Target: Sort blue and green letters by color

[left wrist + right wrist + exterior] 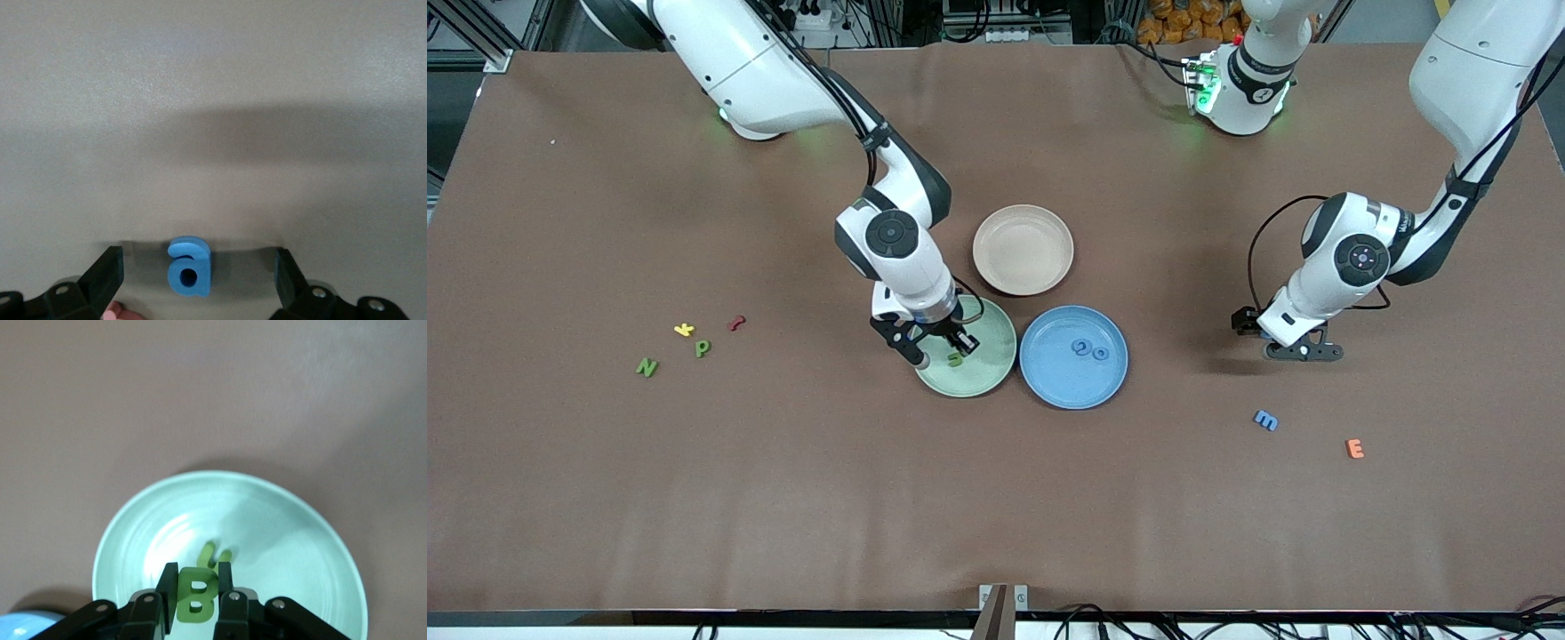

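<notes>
My right gripper (pixel 941 349) hangs over the green plate (pixel 996 351), shut on a green B (pixel 195 595). A green U (pixel 215 555) lies in that green plate (pixel 300 540) just under it. Two blue letters (pixel 1090 350) lie in the blue plate (pixel 1049 378). My left gripper (pixel 1303 352) is low over the table toward the left arm's end, open, with a blue "a" (pixel 189 267) flat on the cloth between its fingers (pixel 107 277), apart from both. A blue M (pixel 1265 420) lies nearer the front camera. Green N (pixel 647 366) and P (pixel 703 348) lie toward the right arm's end.
An empty beige plate (pixel 1023 249) stands farther from the front camera than the two coloured plates. A yellow K (pixel 684 330) and a dark red letter (pixel 735 323) lie beside the green P. An orange E (pixel 1354 449) lies beside the blue M.
</notes>
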Robot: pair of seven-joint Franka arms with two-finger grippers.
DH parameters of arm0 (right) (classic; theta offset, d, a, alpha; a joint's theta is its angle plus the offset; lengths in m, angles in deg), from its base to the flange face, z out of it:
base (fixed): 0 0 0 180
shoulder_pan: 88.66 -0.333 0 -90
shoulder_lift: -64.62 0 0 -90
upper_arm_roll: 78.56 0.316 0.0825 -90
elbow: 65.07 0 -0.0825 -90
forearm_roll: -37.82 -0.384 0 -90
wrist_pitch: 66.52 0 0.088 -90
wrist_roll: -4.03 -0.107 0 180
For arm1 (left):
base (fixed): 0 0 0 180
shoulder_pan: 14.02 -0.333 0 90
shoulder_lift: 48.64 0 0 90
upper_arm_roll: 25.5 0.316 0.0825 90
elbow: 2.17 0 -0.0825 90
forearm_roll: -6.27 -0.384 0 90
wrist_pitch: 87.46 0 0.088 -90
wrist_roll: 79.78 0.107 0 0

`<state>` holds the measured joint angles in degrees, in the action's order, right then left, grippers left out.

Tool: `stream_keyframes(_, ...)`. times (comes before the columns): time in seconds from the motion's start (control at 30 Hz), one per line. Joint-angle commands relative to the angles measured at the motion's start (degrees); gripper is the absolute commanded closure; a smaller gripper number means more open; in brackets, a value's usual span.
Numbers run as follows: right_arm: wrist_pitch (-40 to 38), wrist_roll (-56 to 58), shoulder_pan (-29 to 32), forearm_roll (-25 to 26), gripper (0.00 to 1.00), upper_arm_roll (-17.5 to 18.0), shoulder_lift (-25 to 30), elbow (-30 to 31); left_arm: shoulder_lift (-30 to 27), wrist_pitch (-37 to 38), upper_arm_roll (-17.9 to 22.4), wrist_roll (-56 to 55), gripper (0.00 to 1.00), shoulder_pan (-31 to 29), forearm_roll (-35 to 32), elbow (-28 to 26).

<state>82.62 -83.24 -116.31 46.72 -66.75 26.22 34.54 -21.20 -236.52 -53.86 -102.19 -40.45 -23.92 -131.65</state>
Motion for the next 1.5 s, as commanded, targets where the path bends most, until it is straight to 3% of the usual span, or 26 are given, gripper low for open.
stream_keyframes(0.0, -0.7, -0.2, 0.1, 2.3, 0.0, 0.2, -0.6, -1.2, -1.3, -1.0, -0.3, -0.2, 0.21, -0.4, -1.5, -1.6)
stream_keyframes(0.07, -1.1, 0.3, 0.5, 3.5, 0.0, 0.1, -0.4, -1.0, -1.4, -1.2, -0.3, -0.2, 0.44, -0.5, -1.5, -1.8)
stream_keyframes(0.13, -2.1, 0.9, 0.8, 3.7, 0.0, 0.1, -0.4, -1.1, -1.4, -1.6, -0.3, -0.2, 0.6, -0.5, -1.5, -2.0)
stream_keyframes(0.23, -2.5, 3.1, 0.9, 3.7, 0.0, 0.0, -0.3, -1.0, -1.5, -1.7, -0.3, -0.4, 0.76, -0.5, -1.5, -2.0)
stream_keyframes(0.3, -2.6, 3.8, 1.0, 3.7, 0.0, 0.0, -0.2, -1.0, -1.5, -1.7, -0.3, -0.5, 0.79, -0.5, -1.5, -2.1)
stream_keyframes(0.43, -4.1, 5.3, 2.2, 3.7, 0.0, 0.0, 0.8, -0.6, -1.7, -1.7, -0.3, -0.8, 0.83, -0.5, -1.5, -2.1)
stream_keyframes(0.8, -11.2, 25.0, 13.6, 3.6, 0.0, 0.0, 7.1, 4.8, -2.1, -1.7, -0.7, -2.7, 0.87, -0.2, -1.5, -1.7)
stream_keyframes(1.33, -12.0, 47.3, 30.2, 3.7, 0.0, -0.6, 12.1, 11.7, -1.8, -0.4, -12.5, -23.4, 0.87, 0.8, -1.3, 2.5)
stream_keyframes(1.47, -12.0, 55.4, 35.3, 3.7, 0.0, -1.4, 14.3, 14.1, -1.5, 1.4, -13.6, -29.1, 0.87, 3.6, -1.3, 4.1)
